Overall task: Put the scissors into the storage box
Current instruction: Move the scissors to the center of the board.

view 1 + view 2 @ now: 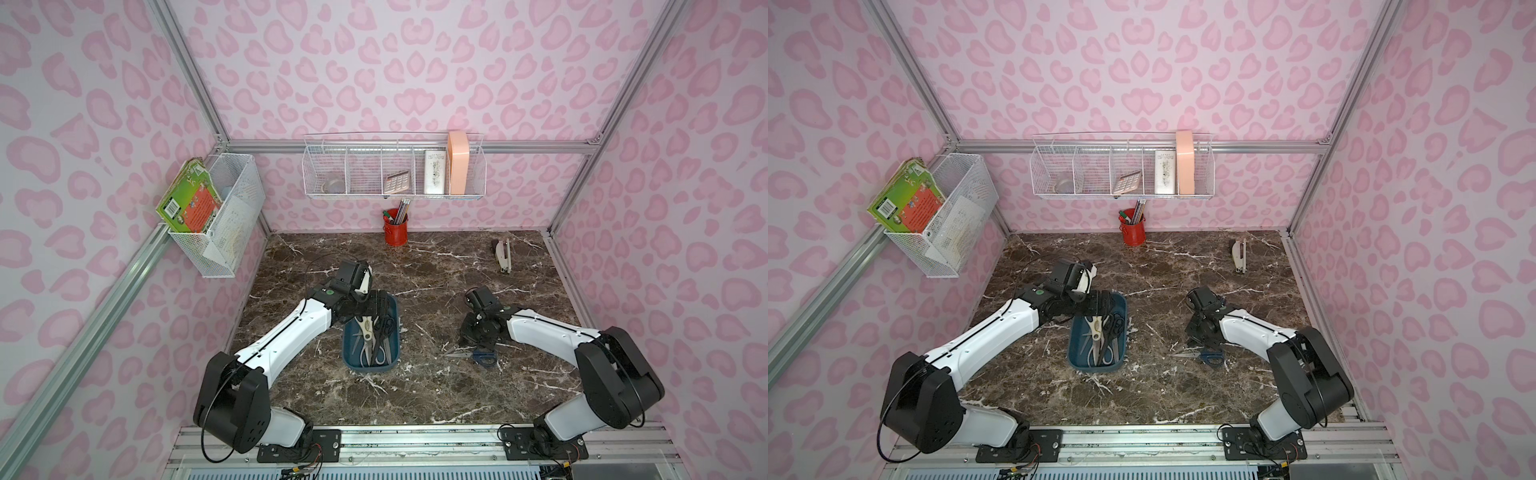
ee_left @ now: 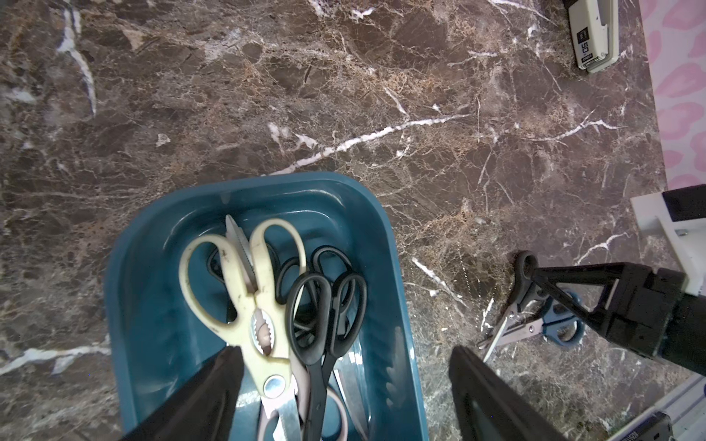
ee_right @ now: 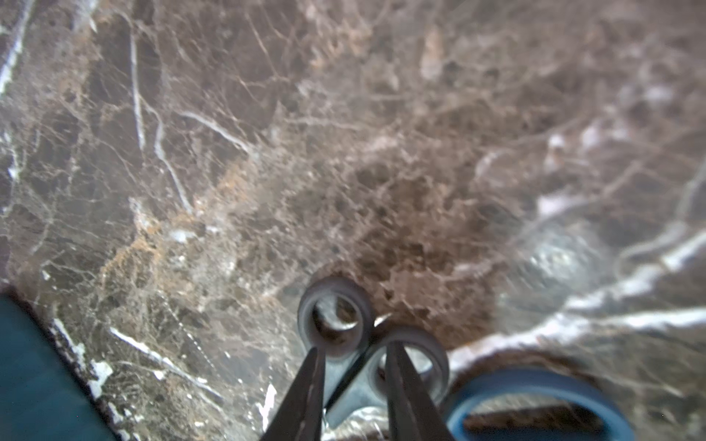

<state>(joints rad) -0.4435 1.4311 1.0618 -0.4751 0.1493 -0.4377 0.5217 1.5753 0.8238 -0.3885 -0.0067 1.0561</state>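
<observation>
Two pairs lie outside on the table: blue-handled scissors and small grey-handled scissors, their handles between the right gripper's narrowed fingers; clamped or not, I cannot tell. Farther off, the storage box holds several pairs beneath the left gripper's spread, empty fingers.

In both top views I look from high above the near edge of the table, facing down and toward the back wall (two nearly matching pictures of the whole scene). My left wrist camera hangs close over the storage box and looks across the marble to the blue-handled scissors and the stapler. My right wrist camera sits very near the tabletop and is blurred. With the left it shares that blue handle and a box corner.
</observation>
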